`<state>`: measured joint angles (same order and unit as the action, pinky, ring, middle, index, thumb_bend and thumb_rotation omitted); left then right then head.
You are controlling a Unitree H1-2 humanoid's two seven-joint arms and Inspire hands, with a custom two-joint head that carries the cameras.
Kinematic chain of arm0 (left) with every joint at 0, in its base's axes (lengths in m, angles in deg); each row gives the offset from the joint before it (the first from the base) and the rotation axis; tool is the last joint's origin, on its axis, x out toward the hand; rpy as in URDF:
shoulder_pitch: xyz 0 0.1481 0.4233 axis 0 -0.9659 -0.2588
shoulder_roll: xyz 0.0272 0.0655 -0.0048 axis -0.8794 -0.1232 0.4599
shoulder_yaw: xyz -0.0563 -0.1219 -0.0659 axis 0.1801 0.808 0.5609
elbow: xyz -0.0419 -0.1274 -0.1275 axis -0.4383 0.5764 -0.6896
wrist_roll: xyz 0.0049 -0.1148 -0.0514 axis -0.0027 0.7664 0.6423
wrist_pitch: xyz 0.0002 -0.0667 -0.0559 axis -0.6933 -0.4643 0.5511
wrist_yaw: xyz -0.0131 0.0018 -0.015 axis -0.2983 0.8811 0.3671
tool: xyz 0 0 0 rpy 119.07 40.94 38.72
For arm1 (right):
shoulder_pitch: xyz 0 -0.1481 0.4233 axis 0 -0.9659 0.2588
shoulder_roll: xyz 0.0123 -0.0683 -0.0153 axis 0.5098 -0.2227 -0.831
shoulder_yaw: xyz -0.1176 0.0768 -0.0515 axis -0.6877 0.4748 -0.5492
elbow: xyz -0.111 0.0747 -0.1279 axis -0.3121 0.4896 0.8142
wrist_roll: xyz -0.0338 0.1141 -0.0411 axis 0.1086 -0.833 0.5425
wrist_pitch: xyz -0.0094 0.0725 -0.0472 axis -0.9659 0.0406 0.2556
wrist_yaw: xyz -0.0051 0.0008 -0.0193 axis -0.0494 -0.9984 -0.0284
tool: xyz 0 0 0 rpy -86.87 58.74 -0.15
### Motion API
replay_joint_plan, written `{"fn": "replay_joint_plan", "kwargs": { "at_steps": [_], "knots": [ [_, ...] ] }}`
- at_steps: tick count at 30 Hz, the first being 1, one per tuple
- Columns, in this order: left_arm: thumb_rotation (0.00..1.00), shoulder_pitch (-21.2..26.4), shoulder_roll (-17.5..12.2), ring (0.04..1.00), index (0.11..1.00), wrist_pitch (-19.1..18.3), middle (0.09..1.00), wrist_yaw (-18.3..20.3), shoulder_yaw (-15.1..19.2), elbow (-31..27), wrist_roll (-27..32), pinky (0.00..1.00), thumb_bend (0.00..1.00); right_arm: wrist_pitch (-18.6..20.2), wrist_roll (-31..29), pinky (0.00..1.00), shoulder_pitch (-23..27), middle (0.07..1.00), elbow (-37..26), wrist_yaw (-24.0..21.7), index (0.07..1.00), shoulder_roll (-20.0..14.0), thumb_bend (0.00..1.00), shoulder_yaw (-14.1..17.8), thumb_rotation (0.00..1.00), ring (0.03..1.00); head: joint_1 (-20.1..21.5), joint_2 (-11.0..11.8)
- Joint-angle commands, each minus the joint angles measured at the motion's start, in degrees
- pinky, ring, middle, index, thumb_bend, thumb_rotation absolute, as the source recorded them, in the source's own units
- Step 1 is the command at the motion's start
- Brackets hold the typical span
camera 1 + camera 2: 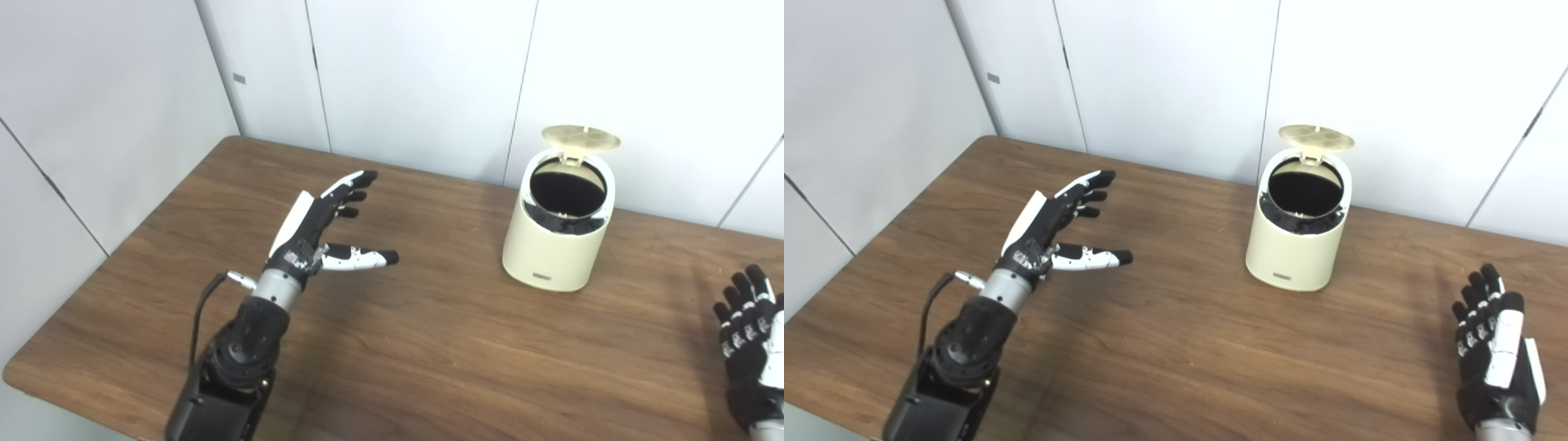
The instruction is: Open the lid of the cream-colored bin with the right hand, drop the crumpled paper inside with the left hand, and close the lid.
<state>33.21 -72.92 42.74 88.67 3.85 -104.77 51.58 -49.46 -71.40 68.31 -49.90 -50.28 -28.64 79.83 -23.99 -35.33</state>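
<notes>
Bin cream-colored, upright toward table's far edge, right of middle | lid raised, dark opening showing | left hand fingers spread, empty, above left side | right hand fingers apart, empty, near right corner

My left hand is matt black plastic with glossy white plates along the back and fingers; a brushed metal collar sits at the wrist, and a black rubbery cable loops beside it. My right hand shows the same black and white plastic. The table is dark wood grain, smooth with a dull sheen. The bin is smooth cream plastic, faintly glossy; its raised lid looks ribbed underneath. The wall panels are matt white.
</notes>
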Motion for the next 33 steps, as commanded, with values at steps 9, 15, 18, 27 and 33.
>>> {"fn": "replay_joint_plan", "kwargs": {
  "at_steps": [9, 15, 18, 27, 33],
  "knots": [
    [0.05, 0.63, -10.77, 0.809, 0.799, -3.85, 0.815, 13.68, -1.91, -3.85, -24.7, 0.68, 0.94, 2.06, -2.0, 1.0, 1.43, 0.985, -3.78, -0.35, 0.973, -0.56, 0.58, 0.82, 1.0, 0.996, -0.69, -0.31],
    [0.05, -1.64, -12.6, 0.801, 0.778, -3.8, 0.804, 17.04, -0.41, -2.83, -31.64, 0.67, 0.96, 4.21, -1.79, 1.0, 1.57, 0.99, -5.15, 0.37, 0.982, -0.2, 0.6, 0.62, 1.0, 1.0, -1.09, -0.29],
    [0.07, -2.67, -13.46, 0.802, 0.779, -3.54, 0.811, 17.36, 0.19, -1.65, -33.07, 0.66, 0.96, 4.81, -1.47, 1.0, 1.71, 0.987, -5.41, 0.83, 0.982, 0.07, 0.61, 0.59, 1.0, 1.0, -1.23, -0.2],
    [0.09, -4.35, -15.12, 0.823, 0.781, -3.35, 0.821, 17.6, 1.06, 1.68, -35.9, 0.7, 0.94, 4.36, -1.15, 1.0, 1.68, 0.986, -5.44, 0.81, 0.98, 0.18, 0.61, 0.39, 1.0, 1.0, -0.85, -0.25],
    [0.07, -4.04, -15.47, 0.825, 0.779, -2.98, 0.825, 17.29, 1.68, 4.65, -35.8, 0.68, 0.93, 5.18, -1.12, 1.0, 1.52, 0.973, -6.38, 1.29, 0.966, 0.43, 0.59, 0.45, 1.0, 0.997, -0.93, -0.31]
  ]
}}
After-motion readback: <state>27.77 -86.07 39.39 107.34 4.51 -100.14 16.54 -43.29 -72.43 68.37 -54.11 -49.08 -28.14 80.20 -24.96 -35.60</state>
